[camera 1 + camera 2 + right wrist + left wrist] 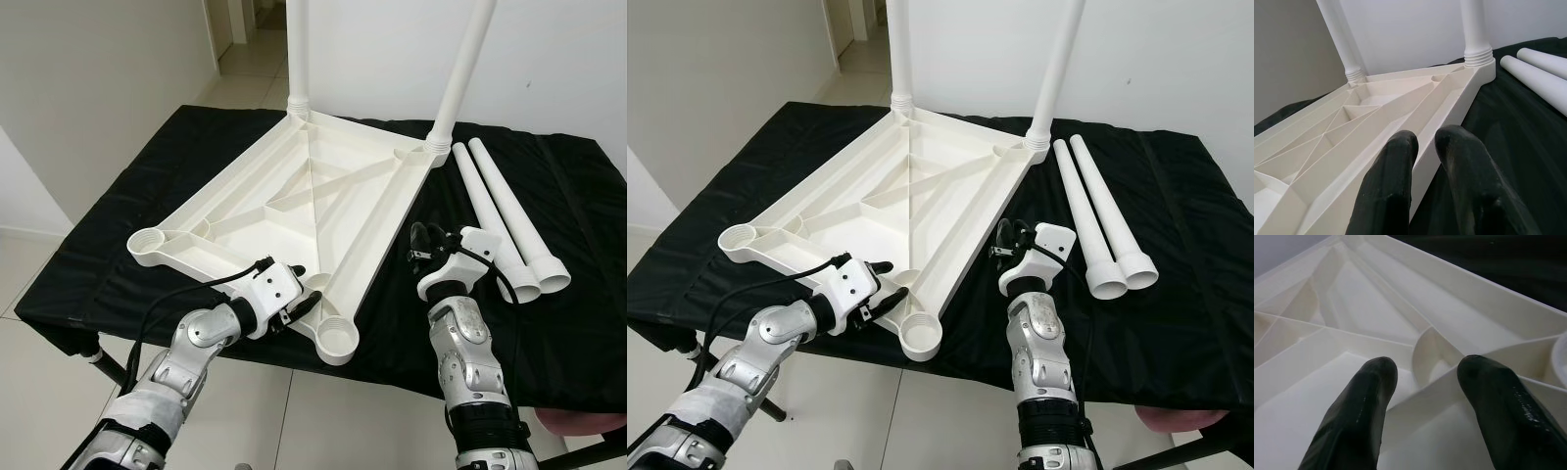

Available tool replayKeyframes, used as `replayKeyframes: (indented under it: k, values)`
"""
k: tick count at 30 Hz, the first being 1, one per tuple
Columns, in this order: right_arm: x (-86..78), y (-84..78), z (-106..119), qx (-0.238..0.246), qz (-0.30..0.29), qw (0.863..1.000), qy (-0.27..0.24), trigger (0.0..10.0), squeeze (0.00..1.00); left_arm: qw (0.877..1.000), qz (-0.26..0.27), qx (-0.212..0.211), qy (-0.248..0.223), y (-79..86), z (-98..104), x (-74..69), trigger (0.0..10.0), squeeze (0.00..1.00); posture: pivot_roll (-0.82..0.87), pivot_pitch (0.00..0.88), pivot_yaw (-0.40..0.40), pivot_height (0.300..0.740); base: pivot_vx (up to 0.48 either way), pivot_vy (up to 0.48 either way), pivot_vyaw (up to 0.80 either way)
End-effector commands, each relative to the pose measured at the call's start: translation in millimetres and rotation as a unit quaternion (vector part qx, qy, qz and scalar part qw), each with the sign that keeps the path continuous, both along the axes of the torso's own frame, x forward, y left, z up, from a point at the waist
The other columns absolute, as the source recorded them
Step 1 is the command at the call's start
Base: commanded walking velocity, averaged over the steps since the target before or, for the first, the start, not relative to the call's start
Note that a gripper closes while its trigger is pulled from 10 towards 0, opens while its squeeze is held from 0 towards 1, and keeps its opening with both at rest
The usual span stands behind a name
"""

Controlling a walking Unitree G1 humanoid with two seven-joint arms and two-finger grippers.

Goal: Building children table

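Jaws of the left gripper (pixel 1422 382) stood spread astride a rib near the 6 o'clock socket of the upturned white ribbed plastic tabletop (pixel 294 186) on the black-draped table (pixel 137 176), the right gripper (pixel 1422 142) nearly closed beside its 3 o'clock edge; judged light, stiff, slick, best gripped by ribs, two loose white plastic tube legs (pixel 505 215) lying at 2 o'clock.

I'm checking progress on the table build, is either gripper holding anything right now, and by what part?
Nothing is held. The left gripper is open over the tabletop's near ribbed edge; the right gripper sits beside its long side rim, fingers apart.

Smooth matt white plastic tabletop (pixel 294 201) and loose legs (pixel 505 215); black cloth, faintly creased, over the counter (pixel 578 196); glossy black fingers (pixel 1359 416)
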State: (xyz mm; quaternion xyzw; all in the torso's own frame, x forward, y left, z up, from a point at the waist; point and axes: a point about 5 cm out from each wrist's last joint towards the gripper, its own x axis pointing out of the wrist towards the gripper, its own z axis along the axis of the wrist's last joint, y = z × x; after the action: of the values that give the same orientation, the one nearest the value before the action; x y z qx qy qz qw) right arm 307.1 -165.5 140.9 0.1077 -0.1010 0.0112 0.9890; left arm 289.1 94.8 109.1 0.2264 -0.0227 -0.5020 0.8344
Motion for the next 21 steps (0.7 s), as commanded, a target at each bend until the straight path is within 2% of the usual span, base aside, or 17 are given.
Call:
replayKeyframes:
  k: [1,2,4,5,6,9,12,14,17,18,21]
  values:
    - [-3.9,2.1,-4,-0.008,0.009,1.000,0.009,10.0,0.00,0.993,-0.087,0.065,0.043,9.4,-12,-11.4,10.0,0.17,-0.08,0.000,0.041,0.740,0.000,0.000,0.00]
    - [-5.4,1.9,-5,-0.010,0.011,1.000,0.010,10.0,0.00,0.991,-0.101,0.079,0.046,13.7,-13,-12.1,10.0,0.53,-0.09,0.000,0.041,0.740,0.000,0.000,0.00]
    - [-6.2,1.9,-6,-0.011,0.012,1.000,0.010,10.0,0.00,0.989,-0.107,0.085,0.047,15.8,-13,-12.1,10.0,0.53,-0.09,0.000,0.041,0.740,0.000,0.000,0.00]
    - [-6.8,1.8,-6,-0.012,0.012,1.000,0.011,10.0,0.00,0.989,-0.110,0.085,0.052,17.0,-13,-11.7,10.0,0.63,-0.09,0.000,0.041,0.740,0.000,0.000,0.00]
    - [-7.4,1.6,-7,-0.013,0.013,1.000,0.011,10.0,0.00,0.988,-0.114,0.090,0.058,19.4,-14,-10.0,10.0,1.00,-0.09,0.000,0.045,0.740,0.000,0.000,0.00]
    - [-7.5,1.7,-8,-0.013,0.013,1.000,0.013,10.0,0.00,0.984,-0.123,0.114,0.052,25.1,-13,-3.5,10.0,1.00,-0.10,0.000,0.046,0.740,0.000,0.000,0.00]
    - [-7.5,1.7,-8,-0.013,0.013,1.000,0.013,10.0,0.00,0.984,-0.124,0.115,0.051,25.4,-13,-3.1,10.0,1.00,-0.10,0.000,0.046,0.740,0.000,0.000,0.00]
    - [-5.9,3.2,-5,-0.011,0.013,1.000,0.009,10.0,0.00,0.984,-0.116,0.124,0.048,28.1,-9,8.9,10.0,1.00,-0.10,0.000,0.052,0.740,0.000,0.000,0.00]
    - [-5.5,3.2,-5,-0.011,0.013,1.000,0.008,10.0,0.00,0.984,-0.116,0.127,0.047,29.2,-8,12.0,10.0,1.00,-0.10,0.000,0.052,0.740,0.000,0.000,0.00]
    - [-5.2,2.7,-4,-0.011,0.012,1.000,0.007,10.0,0.00,0.985,-0.107,0.123,0.058,31.3,-8,16.3,10.0,0.00,-0.10,0.000,0.057,0.740,0.000,0.000,0.00]
    - [-4.7,1.3,-4,-0.010,0.008,1.000,0.006,10.0,0.00,0.986,-0.089,0.113,0.088,35.9,-9,24.1,10.0,0.00,-0.10,0.000,0.058,0.740,0.000,0.000,0.00]
